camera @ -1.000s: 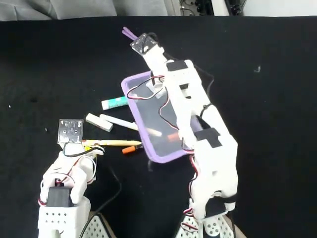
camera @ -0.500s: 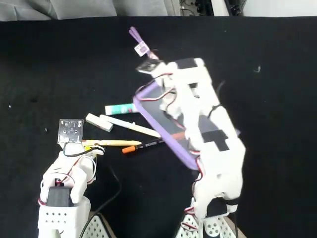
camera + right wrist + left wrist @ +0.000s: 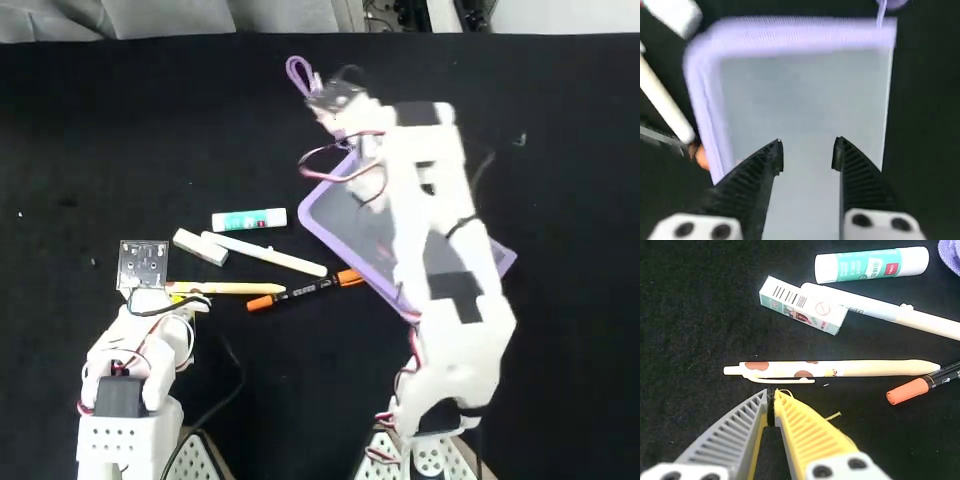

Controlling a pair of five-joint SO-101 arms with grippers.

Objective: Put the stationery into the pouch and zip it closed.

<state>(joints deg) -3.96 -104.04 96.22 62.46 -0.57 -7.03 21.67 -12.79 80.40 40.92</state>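
Just beyond the closed, empty left pincer (image 3: 771, 393) the pen (image 3: 840, 368) lay crosswise; the right pincer (image 3: 807, 145), seemingly empty, gaped over the pouch (image 3: 800, 90).

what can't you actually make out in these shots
- High view: the right arm lies across the pouch and hides much of it, so what is inside cannot be told.
- Right wrist view: the pouch is blurred, so whether its zip is open or shut is unclear.
- Left wrist view: the orange-capped marker is cut off by the picture's edge, so its far end is unseen.
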